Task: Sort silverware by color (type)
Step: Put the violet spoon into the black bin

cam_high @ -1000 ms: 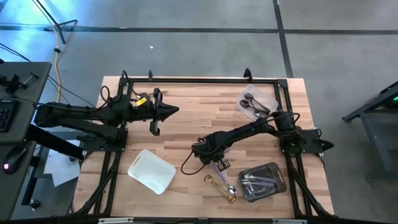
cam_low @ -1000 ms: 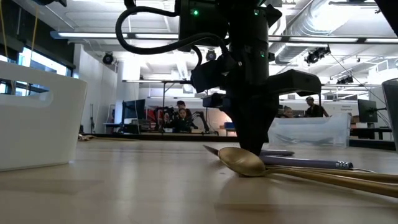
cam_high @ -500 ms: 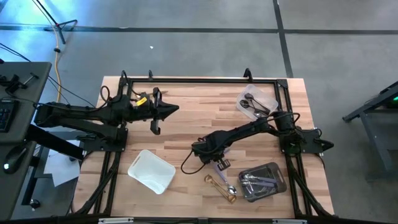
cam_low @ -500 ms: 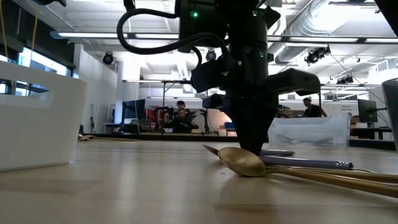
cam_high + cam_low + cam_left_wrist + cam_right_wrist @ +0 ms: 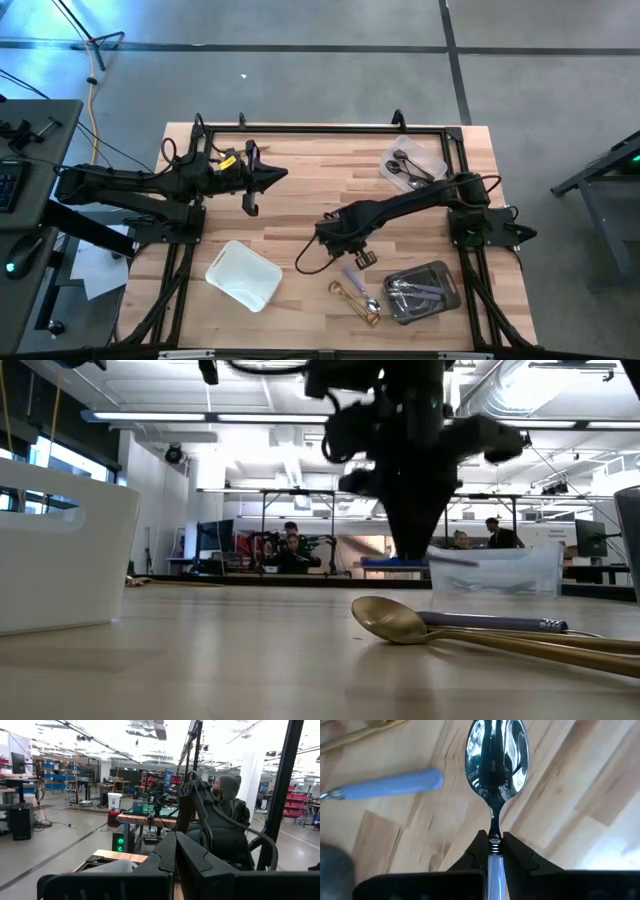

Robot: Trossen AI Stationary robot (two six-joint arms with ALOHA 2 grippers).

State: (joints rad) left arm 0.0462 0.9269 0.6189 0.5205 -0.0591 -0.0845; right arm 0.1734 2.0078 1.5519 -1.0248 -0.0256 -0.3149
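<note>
My right gripper [image 5: 493,840] is shut on a shiny silver spoon [image 5: 496,757] with a pale blue handle, above the middle of the table [image 5: 348,247]. Below it on the wood lie another blue-handled utensil [image 5: 390,785] and gold spoons [image 5: 357,301], whose bowls rest on the table [image 5: 390,620]. A clear tray [image 5: 412,166] at the far right holds dark spoons. A grey tray [image 5: 422,292] at the near right holds silver pieces. My left gripper [image 5: 252,182] waits shut over the far left of the table. My right gripper pinches the spoon between its two fingers at the neck [image 5: 493,851], where the blue handle meets the metal stem. The fingers come from above, pointing down, and stand across the spoon. The bowl sticks out past the fingertips, lifted clear of the table.
A white tray [image 5: 243,273] stands at the near left [image 5: 60,560]. Bare wood lies between it and the gold spoons. A black frame [image 5: 320,128] runs along the table's edges. People sit in the room beyond the table.
My right gripper has risen from the table beside the gold spoons, lifting the blue-handled spoon clear of the wood. It stayed shut throughout. The other utensils on the table have kept their places.
</note>
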